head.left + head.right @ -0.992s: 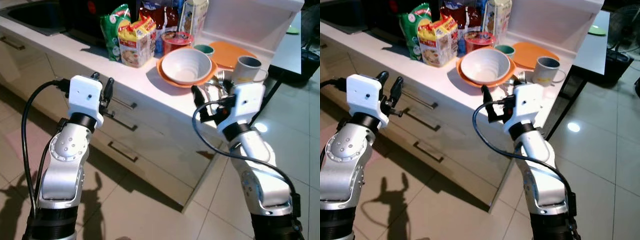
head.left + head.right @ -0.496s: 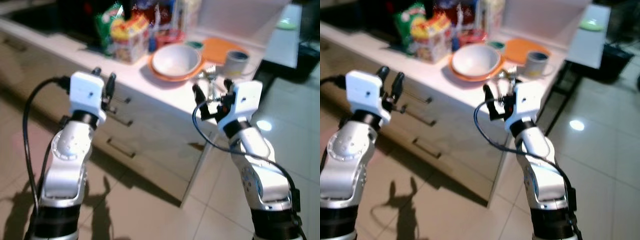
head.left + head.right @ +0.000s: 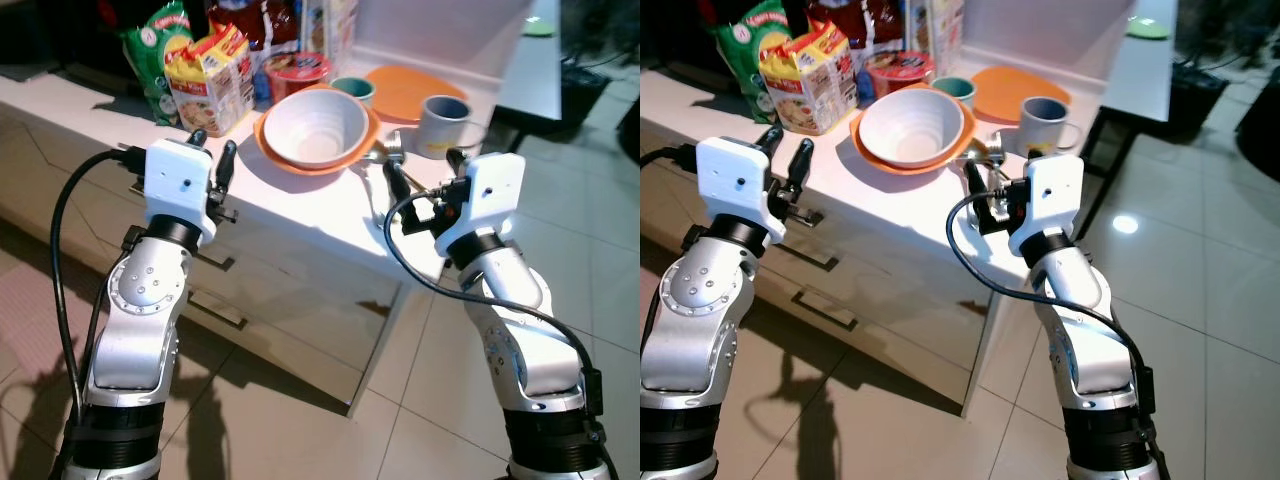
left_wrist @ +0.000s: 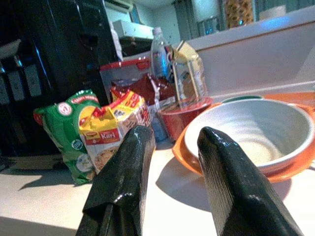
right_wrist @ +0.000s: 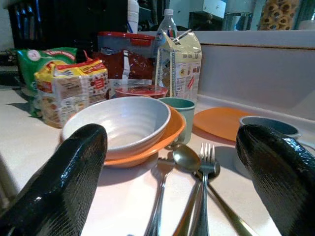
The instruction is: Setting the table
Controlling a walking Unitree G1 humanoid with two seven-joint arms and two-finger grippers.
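Head stereo pair looks down from above the white bowl at counter edge; both wrist cameras sit low, close, facing it level across the counter.

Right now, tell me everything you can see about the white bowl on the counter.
The white bowl is round and deep, glazed like ceramic, with faint ridges ringing its inside. It sits upright and looks empty, nested in a wider orange dish whose rim shows around it. It stands on the white counter, with the cutlery lying to its right and a yellow noodle pack to its left. Neither gripper touches it: the left gripper and right gripper are short of it.
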